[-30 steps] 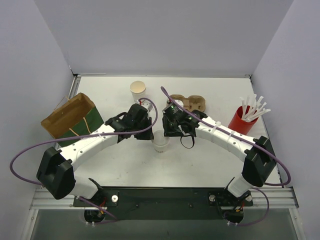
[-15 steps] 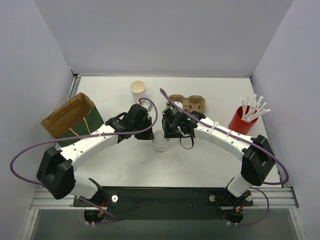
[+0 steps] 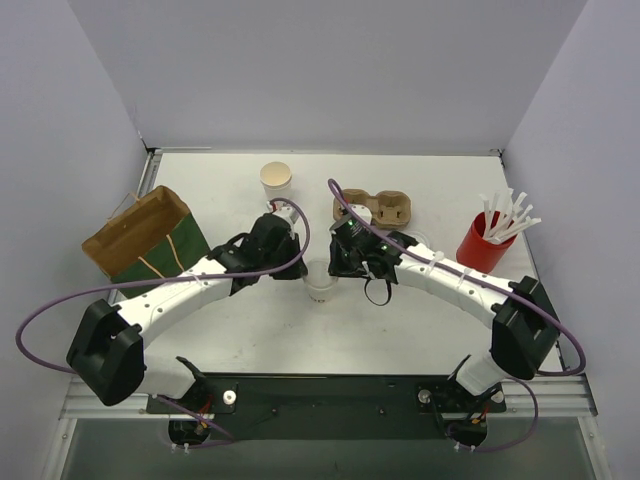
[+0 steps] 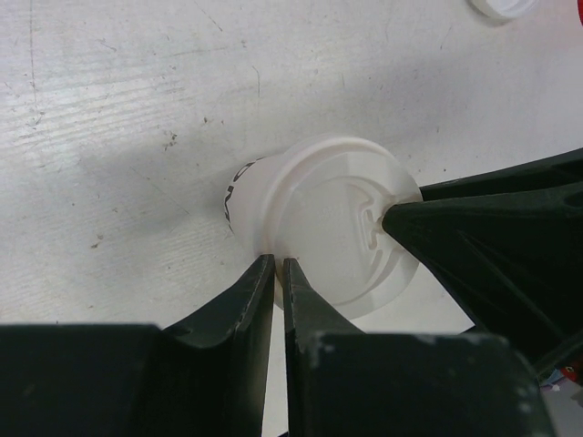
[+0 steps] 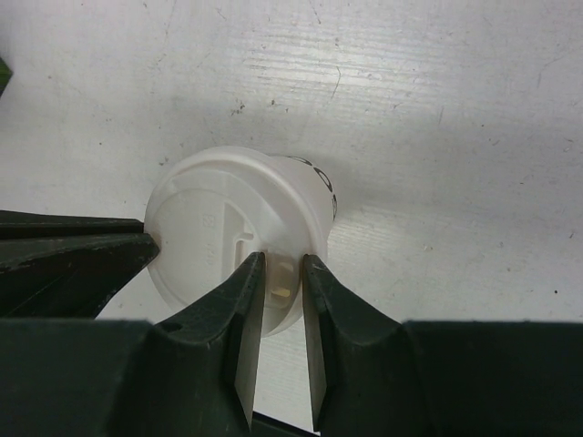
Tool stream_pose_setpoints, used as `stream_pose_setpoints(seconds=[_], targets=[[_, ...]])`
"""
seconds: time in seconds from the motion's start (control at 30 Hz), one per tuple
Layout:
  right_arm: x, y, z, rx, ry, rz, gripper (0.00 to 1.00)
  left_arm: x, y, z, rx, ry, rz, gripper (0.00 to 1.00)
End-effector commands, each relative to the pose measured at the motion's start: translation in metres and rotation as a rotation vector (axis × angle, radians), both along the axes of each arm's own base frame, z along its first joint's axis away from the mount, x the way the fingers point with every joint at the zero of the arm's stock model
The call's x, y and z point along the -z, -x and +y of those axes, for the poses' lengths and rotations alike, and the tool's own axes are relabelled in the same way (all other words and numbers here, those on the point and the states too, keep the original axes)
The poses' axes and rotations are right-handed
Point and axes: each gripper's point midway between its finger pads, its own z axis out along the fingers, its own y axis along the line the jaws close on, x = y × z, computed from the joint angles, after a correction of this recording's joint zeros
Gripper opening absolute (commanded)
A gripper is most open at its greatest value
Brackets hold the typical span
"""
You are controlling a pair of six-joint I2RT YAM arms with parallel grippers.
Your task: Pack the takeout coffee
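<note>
The takeout coffee [image 3: 320, 287] stands upright mid-table, a small white paper cup with its white lid [image 4: 339, 218] on. My left gripper [image 3: 292, 264] comes at it from the left, almost shut, with only a thin slit between the tips at the lid's rim [image 4: 278, 265]. From the right comes my right gripper [image 3: 345, 266], nearly shut. Its tips rest on the lid by the sip hole [image 5: 283, 266], a narrow gap between them. Each wrist view shows the other gripper's dark finger touching the lid's far side. Neither grips the cup wall.
A brown paper bag [image 3: 143, 240] with a green side stands open at the left. An open, lidless paper cup [image 3: 276, 178] sits at the back. The brown cup carrier [image 3: 375, 207] is behind the right arm. A red cup of straws [image 3: 486, 241] stands at the right. A loose white lid [image 4: 499, 7] lies beyond.
Both grippers have narrowed and shifted slightly around the lidded cup. The cup stays in place.
</note>
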Motion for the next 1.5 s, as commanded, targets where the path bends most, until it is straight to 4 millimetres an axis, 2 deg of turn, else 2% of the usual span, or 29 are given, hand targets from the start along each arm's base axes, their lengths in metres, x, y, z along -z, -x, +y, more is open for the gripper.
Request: stream_pose_setpoints(seconds=[0.0, 0.13, 0.23, 0.27, 0.3, 0.37, 0.4, 0.53, 0.73, 0.8, 0.87, 0.9, 1.03, 1.1, 1.13, 1.33, 1.47], targets=[[0.062, 0.033, -0.018, 0.005, 0.102, 0.167, 0.19, 0.069, 0.032, 0.022, -0.007, -0.139, 0.162, 0.18], [0.056, 0.033, -0.017, 0.003, 0.095, 0.158, 0.18, 0.069, 0.034, 0.023, -0.007, -0.13, 0.16, 0.18], [0.042, 0.025, -0.014, -0.004, 0.099, 0.129, 0.19, 0.047, 0.026, 0.018, 0.001, -0.117, 0.12, 0.19], [0.039, 0.022, -0.014, -0.005, 0.107, 0.122, 0.19, 0.03, 0.018, 0.012, 0.006, -0.097, 0.089, 0.19], [0.028, 0.015, -0.008, -0.017, 0.1, 0.096, 0.19, 0.022, 0.014, 0.01, 0.015, -0.094, 0.073, 0.2], [0.021, 0.01, -0.008, -0.016, 0.116, 0.086, 0.21, 0.009, 0.01, 0.008, 0.024, -0.093, 0.057, 0.23], [0.017, 0.008, -0.008, -0.02, 0.122, 0.08, 0.23, -0.003, 0.004, 0.004, 0.03, -0.081, 0.033, 0.23], [-0.006, -0.005, -0.004, -0.027, 0.116, 0.035, 0.29, -0.031, -0.007, -0.001, 0.031, -0.055, -0.014, 0.27], [-0.026, -0.016, -0.006, -0.021, 0.112, 0.0, 0.36, -0.072, -0.021, -0.004, 0.029, 0.003, -0.074, 0.34], [-0.033, -0.019, -0.006, -0.021, 0.107, -0.015, 0.37, -0.079, -0.027, 0.003, 0.006, -0.005, -0.085, 0.35], [-0.04, -0.019, -0.006, -0.035, 0.11, -0.029, 0.44, -0.085, -0.029, 0.012, -0.017, -0.005, -0.096, 0.36], [-0.043, -0.017, -0.003, -0.049, 0.111, -0.037, 0.47, -0.086, -0.035, 0.023, -0.05, -0.004, -0.096, 0.36], [-0.043, -0.011, 0.003, -0.121, 0.152, -0.046, 0.64, -0.097, -0.039, 0.051, -0.119, 0.022, -0.119, 0.36], [-0.039, -0.01, 0.006, -0.153, 0.183, -0.041, 0.68, -0.097, -0.04, 0.058, -0.138, 0.021, -0.119, 0.37], [-0.037, -0.009, 0.008, -0.164, 0.189, -0.04, 0.7, -0.101, -0.039, 0.06, -0.141, 0.026, -0.128, 0.37], [-0.036, -0.007, 0.022, -0.222, 0.22, -0.04, 0.76, -0.095, -0.035, 0.061, -0.132, 0.028, -0.112, 0.37], [-0.03, -0.01, 0.02, -0.226, 0.287, -0.023, 0.77, -0.097, -0.034, 0.06, -0.125, 0.036, -0.117, 0.37]])
